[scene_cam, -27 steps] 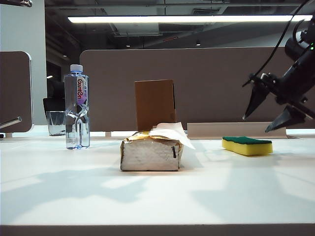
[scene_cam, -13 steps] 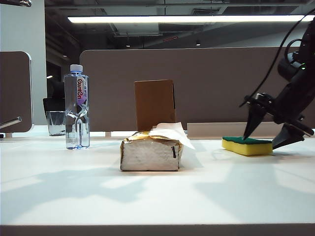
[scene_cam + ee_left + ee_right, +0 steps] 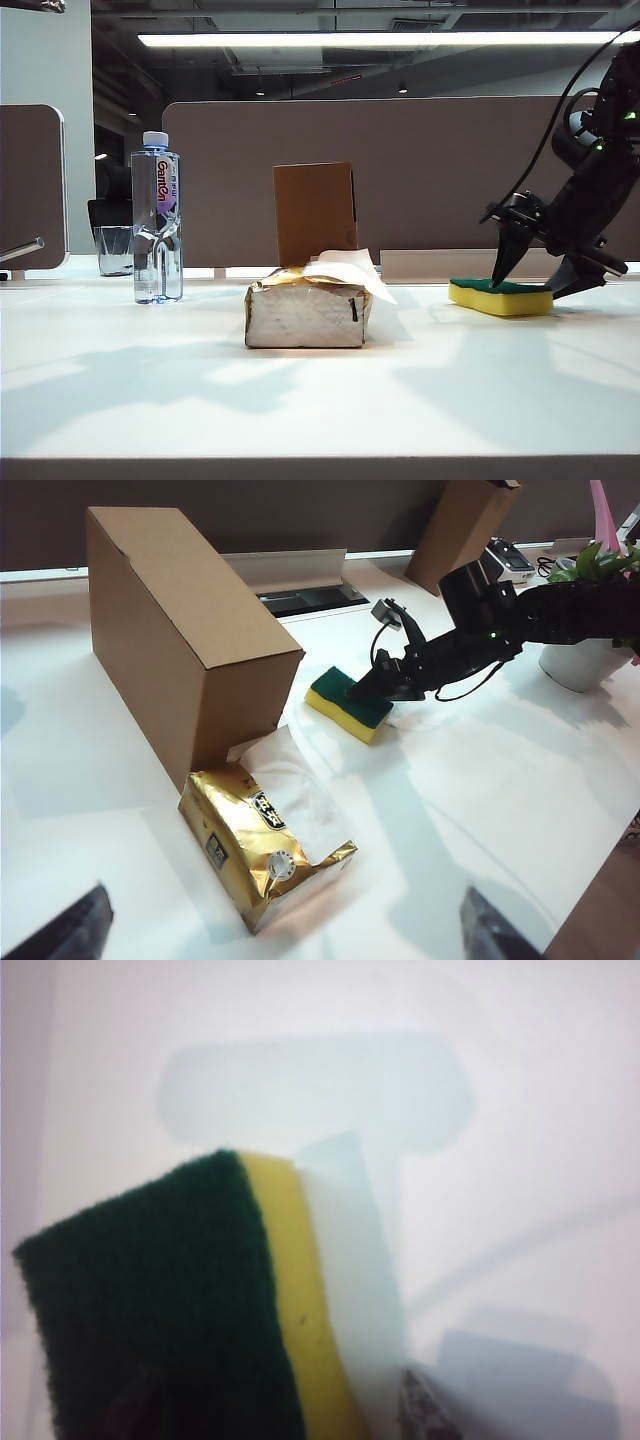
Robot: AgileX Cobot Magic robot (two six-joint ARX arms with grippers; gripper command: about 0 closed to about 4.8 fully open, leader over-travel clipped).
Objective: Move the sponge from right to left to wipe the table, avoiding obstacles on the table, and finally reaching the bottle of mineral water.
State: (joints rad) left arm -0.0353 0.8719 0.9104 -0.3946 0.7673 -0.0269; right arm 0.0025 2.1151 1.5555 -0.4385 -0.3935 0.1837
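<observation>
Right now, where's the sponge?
In the exterior view the sponge lies flat on the table at the right, right of the tissue pack, with the right gripper straddling it.

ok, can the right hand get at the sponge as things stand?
Probably yes. The right hand is already down at the sponge, its open fingers straddling one end, and nothing lies between them. The tissue pack and cardboard box sit well off to the side.

Bottle (image 3: 156, 216) left — tissue pack (image 3: 308, 310) before box (image 3: 315, 212) — sponge (image 3: 501, 295) right.
</observation>
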